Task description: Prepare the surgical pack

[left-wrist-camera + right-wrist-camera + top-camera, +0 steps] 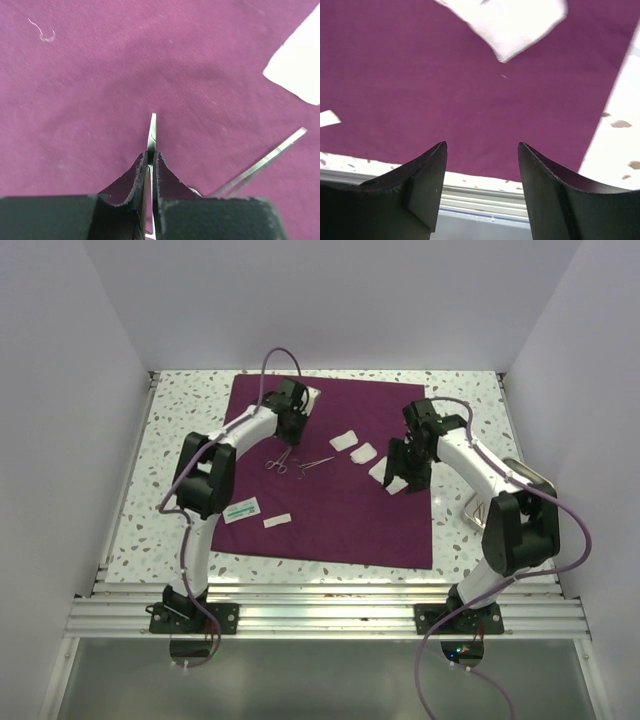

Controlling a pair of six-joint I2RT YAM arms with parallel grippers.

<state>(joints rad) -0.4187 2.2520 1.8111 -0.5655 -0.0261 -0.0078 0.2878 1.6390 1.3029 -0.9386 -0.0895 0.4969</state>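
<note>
Fabric of the surgical pack [340, 525] lies flat on the speckled surface [180, 415], seemingly soft and limp (best pinched at an edge). Left hand [151, 157] pinches a thin steel instrument [153, 127]; right hand [481, 147] hovers spread, empty.

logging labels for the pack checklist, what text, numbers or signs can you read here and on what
White packet on the maroon drape: green print, too small to read.
Small white strip beside it: no print can be made out.
Both wrist views: no text or signs.
Nothing here can be quoted.
</note>
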